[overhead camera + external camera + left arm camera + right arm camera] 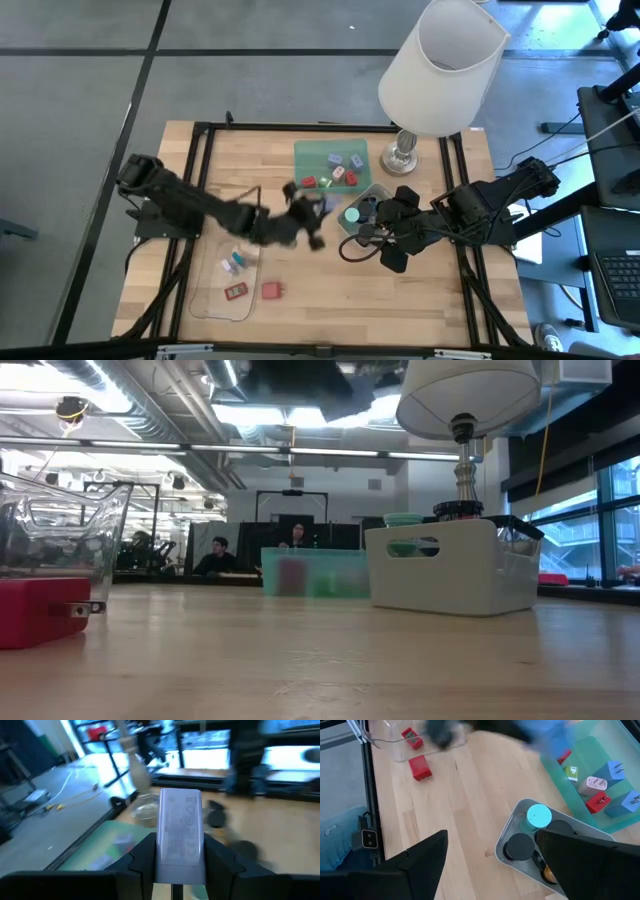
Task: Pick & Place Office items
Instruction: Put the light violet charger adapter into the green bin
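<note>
Bare wood across the table's (pixel 330 290) near half, open between the clear tray (pixel 225 275) at the left front and the grey tray (pixel 362 210) right of centre; only a red block (pixel 271 290) lying loose there, just beside the clear tray's edge, prongs pointing away from that tray. Left gripper (pixel 177 852) raised mid-table, between the clear tray and the green tray (pixel 330 165), clamped tight on a pale blue-grey piece (pixel 180 837); long axis standing up out of the fingers, printed face toward the wrist camera, upper half clear of the pads. Right gripper (pixel 492 857) spread wide and holding nothing, hovering over the grey tray's near edge, black round caps (pixel 520 846) and a teal disc (pixel 539 815) below it. Green tray behind, near the lamp (pixel 440 60), holding red, blue-grey and pale plugs lying at mixed angles. Three small items inside the clear tray, one red (pixel 236 292).
</note>
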